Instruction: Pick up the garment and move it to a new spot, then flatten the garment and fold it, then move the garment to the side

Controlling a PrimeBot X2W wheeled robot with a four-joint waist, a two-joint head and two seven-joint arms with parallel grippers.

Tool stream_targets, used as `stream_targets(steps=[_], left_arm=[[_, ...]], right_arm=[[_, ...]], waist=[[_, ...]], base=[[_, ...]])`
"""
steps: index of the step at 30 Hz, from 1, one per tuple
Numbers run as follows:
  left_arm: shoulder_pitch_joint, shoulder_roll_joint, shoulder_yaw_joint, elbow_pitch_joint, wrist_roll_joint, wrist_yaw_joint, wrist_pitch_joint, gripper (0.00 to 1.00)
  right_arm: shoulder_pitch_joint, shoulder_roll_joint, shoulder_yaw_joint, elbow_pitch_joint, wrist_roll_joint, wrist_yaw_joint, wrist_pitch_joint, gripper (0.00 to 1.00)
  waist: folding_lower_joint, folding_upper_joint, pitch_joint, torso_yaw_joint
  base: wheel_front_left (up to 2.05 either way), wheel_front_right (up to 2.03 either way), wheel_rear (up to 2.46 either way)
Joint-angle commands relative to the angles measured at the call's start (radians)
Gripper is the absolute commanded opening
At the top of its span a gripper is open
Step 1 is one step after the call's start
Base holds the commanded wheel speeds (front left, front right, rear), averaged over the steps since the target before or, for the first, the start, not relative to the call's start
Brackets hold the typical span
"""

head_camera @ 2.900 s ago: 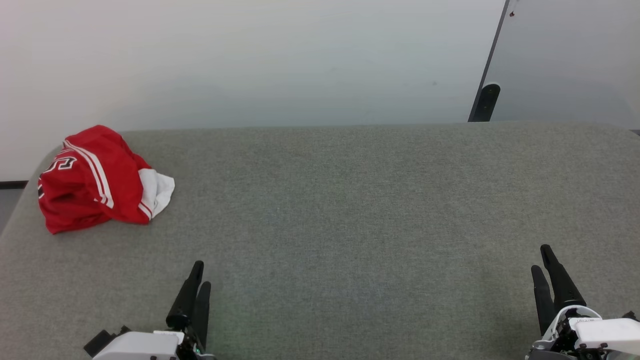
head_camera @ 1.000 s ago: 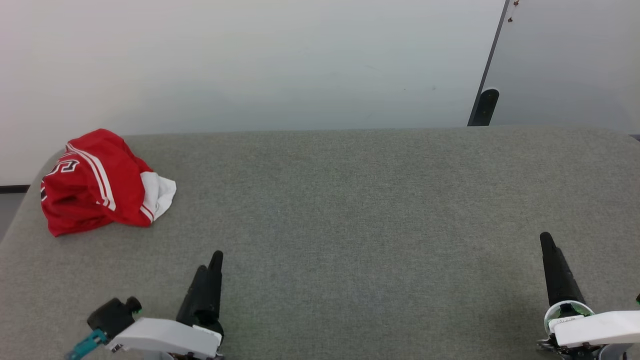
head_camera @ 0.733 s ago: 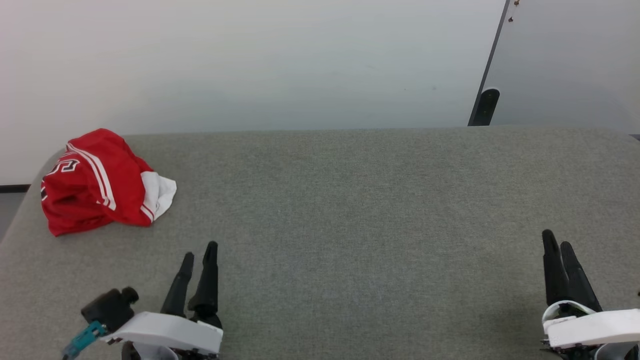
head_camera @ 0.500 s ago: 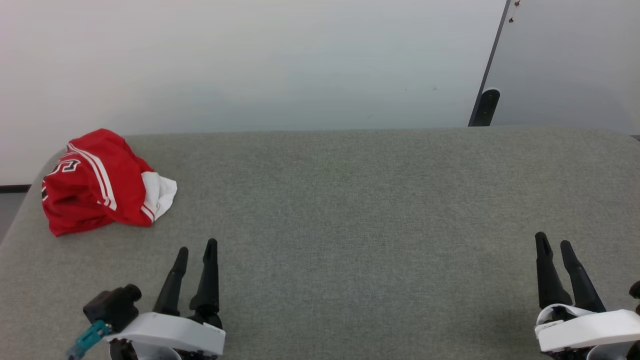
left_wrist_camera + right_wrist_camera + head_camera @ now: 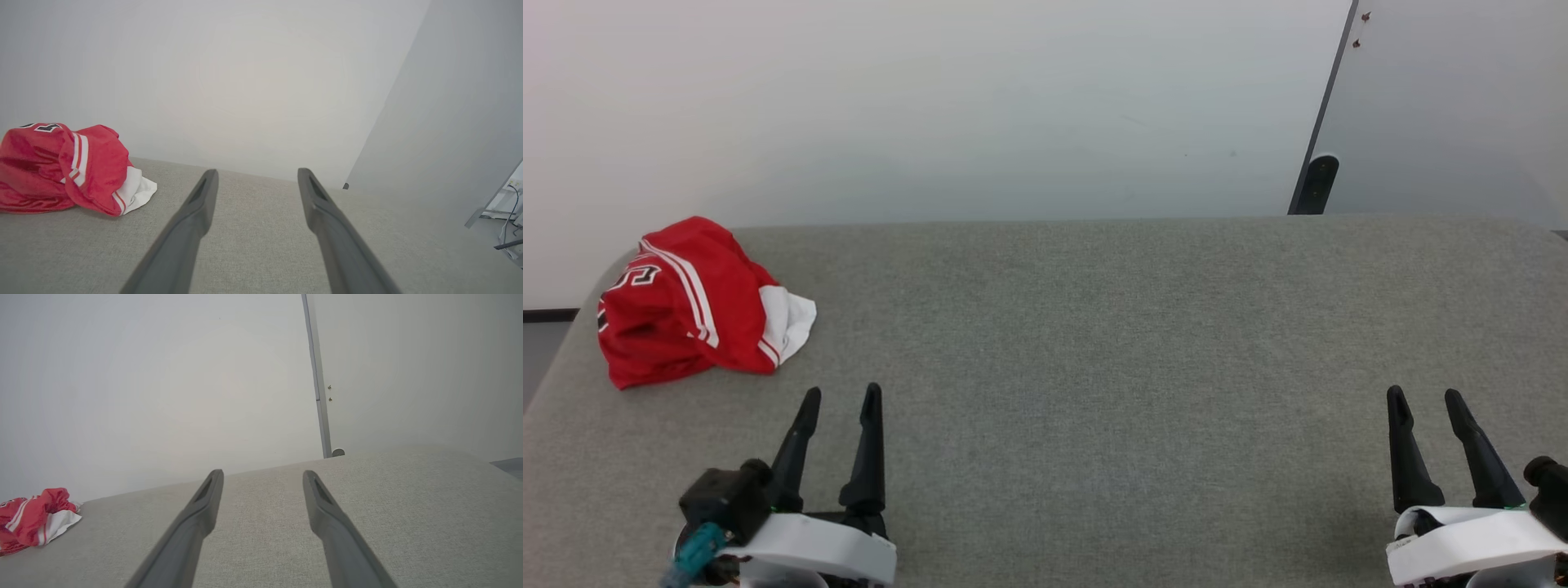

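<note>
1. The crumpled red jersey shirt [image 5: 686, 302] lies at the far left end of the grey bench [image 5: 1094, 343], a white sleeve poking out on its right.
2. The left fingers [image 5: 867, 457] stand spread wide and empty, near the shirt but apart from it.
3. The right fingers [image 5: 1405, 449] are likewise spread, holding nothing, well apart from the shirt.

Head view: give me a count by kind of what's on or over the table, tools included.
garment: 1
tools: 2 (left tool, right tool, both open)
Total: 3
</note>
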Motion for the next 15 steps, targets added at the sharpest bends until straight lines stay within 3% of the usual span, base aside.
stream_targets(steps=[1, 9, 15], left_arm=[[0.009, -0.002, 0.005, -0.009, 0.038, -0.004, -0.008, 1.0], [0.016, -0.007, 0.01, -0.029, 0.136, -0.004, -0.021, 1.0], [0.02, -0.007, 0.008, -0.03, 0.138, -0.004, -0.021, 1.0]], right_arm=[[-0.007, 0.003, -0.009, 0.005, -0.042, 0.006, -0.008, 1.0], [-0.006, 0.013, -0.02, 0.012, -0.129, 0.006, -0.022, 1.0], [-0.002, 0.017, -0.018, 0.013, -0.127, 0.005, -0.021, 1.0]], waist=[[0.0, 0.0, -0.002, 0.001], [0.0, 0.0, -0.011, 0.002], [0.0, 0.0, -0.017, 0.001]], base=[[0.0, 0.0, 0.0], [0.0, 0.0, 0.0], [0.0, 0.0, 0.0]])
